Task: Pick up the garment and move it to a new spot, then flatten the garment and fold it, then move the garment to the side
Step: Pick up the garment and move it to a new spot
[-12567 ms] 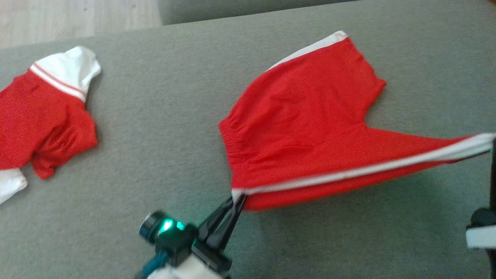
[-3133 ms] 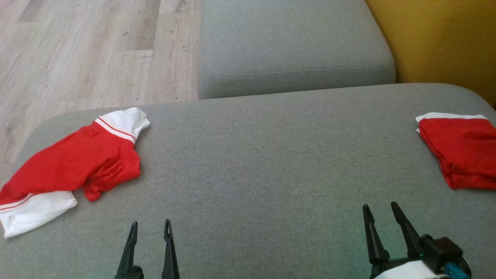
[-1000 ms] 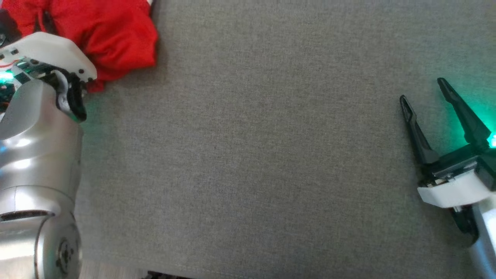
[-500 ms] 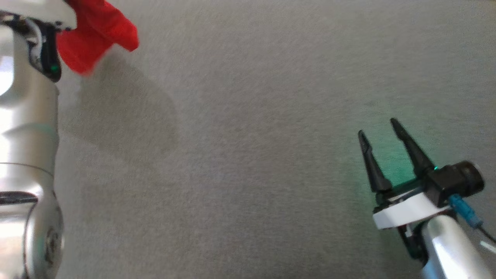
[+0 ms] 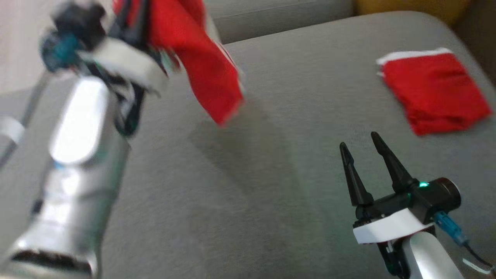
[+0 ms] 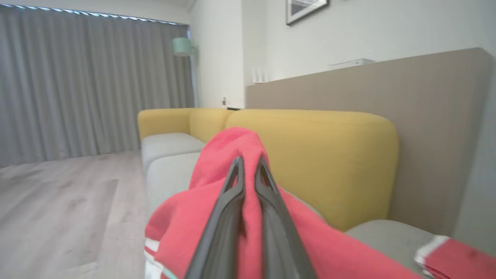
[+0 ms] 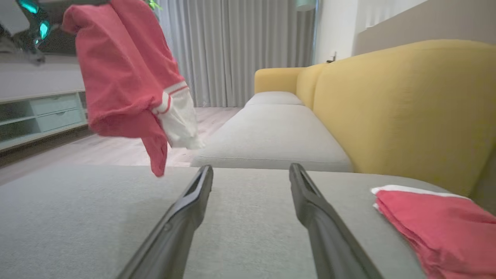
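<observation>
Two grey cushions [image 7: 271, 131], yellow backrest [image 7: 387, 108] (left gripper [image 6: 250, 161] tight on garment [image 7: 116, 77], right gripper [image 5: 359, 140] agape).

You have soft, even light, but motion blur smears the left arm [image 5: 81, 147] and garment [image 5: 201, 69] in head view.

A broad grey upholstered seat [image 5: 271, 174] fills the near scene, with another grey cushion [image 7: 271, 131] beyond it. A yellow sofa back [image 7: 387, 108] runs along the right. Pale wood floor [image 6: 58, 201] lies to the left. Grey curtains [image 6: 77, 85] hang at the far end, beside a white wall [image 6: 368, 27].
</observation>
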{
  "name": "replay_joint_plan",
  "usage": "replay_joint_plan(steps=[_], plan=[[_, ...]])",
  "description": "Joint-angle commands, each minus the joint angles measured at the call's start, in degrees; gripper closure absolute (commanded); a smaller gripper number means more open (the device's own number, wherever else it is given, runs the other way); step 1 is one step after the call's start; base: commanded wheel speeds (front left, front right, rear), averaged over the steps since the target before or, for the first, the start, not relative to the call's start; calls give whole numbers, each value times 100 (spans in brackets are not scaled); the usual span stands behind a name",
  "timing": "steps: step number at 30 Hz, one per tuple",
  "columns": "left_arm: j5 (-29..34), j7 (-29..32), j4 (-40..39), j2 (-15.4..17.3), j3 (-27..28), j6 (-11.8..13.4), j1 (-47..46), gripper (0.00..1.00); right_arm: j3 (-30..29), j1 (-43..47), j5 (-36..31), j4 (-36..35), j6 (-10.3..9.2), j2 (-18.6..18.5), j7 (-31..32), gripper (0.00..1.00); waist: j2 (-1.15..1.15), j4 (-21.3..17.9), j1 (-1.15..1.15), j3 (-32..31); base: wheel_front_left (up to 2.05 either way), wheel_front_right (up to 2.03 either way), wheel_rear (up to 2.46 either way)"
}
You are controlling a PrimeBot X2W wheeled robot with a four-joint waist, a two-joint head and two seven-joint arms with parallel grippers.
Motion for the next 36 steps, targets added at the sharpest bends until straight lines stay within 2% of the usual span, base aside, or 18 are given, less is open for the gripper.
replay_joint_plan(steps=[1, 7, 8, 9, 10, 14, 17, 22, 25, 30, 36], plan=[[-4, -38, -327, 150, 32, 11, 94, 100, 94, -49, 43, -210, -5, 35, -13, 0, 0, -709, 1, -211, 0, 0, 0], [21, -187, -186, -68, -398, 141, 1788, 100, 85, 62, 107, -187, -5, 145, -13, 0, 0, -1154, 1, -28, 0, 0, 0], [44, -246, -57, -123, -493, 160, 2061, 90, 77, 94, 120, -169, -5, 156, -13, 0, 0, -1161, 1, -9, 0, 0, 0], [67, -326, 76, -173, -562, 208, 2301, 55, 71, 128, 137, -146, -5, 165, -13, 0, 0, -1155, 1, 8, 0, 0, 0], [125, -449, 193, -210, -629, 284, 2492, 0, 62, 166, 147, -121, -5, 171, -13, 0, 0, -1127, 1, 22, 0, 0, 0], [89, -887, 416, -411, -560, 712, 3009, 0, -95, 346, 167, 27, -5, 183, -13, 0, 0, -823, 1, -51, 0, 0, 0], [-11, -1020, 228, -526, -345, 1059, 3306, 0, -264, 532, 163, 203, -5, 179, -13, 0, 0, -435, 1, -229, 0, 0, 0], [345, -1037, -1174, -596, 139, 1521, 4041, 0, -467, 767, 117, 479, -5, 145, -13, 0, 0, 237, 1, -595, 0, 0, 0], [638, -1038, -1900, -611, 454, 1683, 4623, 0, -576, 829, 89, 596, -5, 158, -13, 0, 0, 550, 1, -784, 0, 0, 0], [927, -1039, -2597, -630, 769, 1687, 5454, 0, -685, 930, -10, 634, -5, 182, -13, 0, 0, 864, 1, -1012, 0, 0, 0], [1271, -1039, -2871, -637, 776, 1446, 6001, 0, -659, 1048, -7, 628, -5, 239, -13, 0, 0, 1025, 1, -1085, 0, 0, 0]])
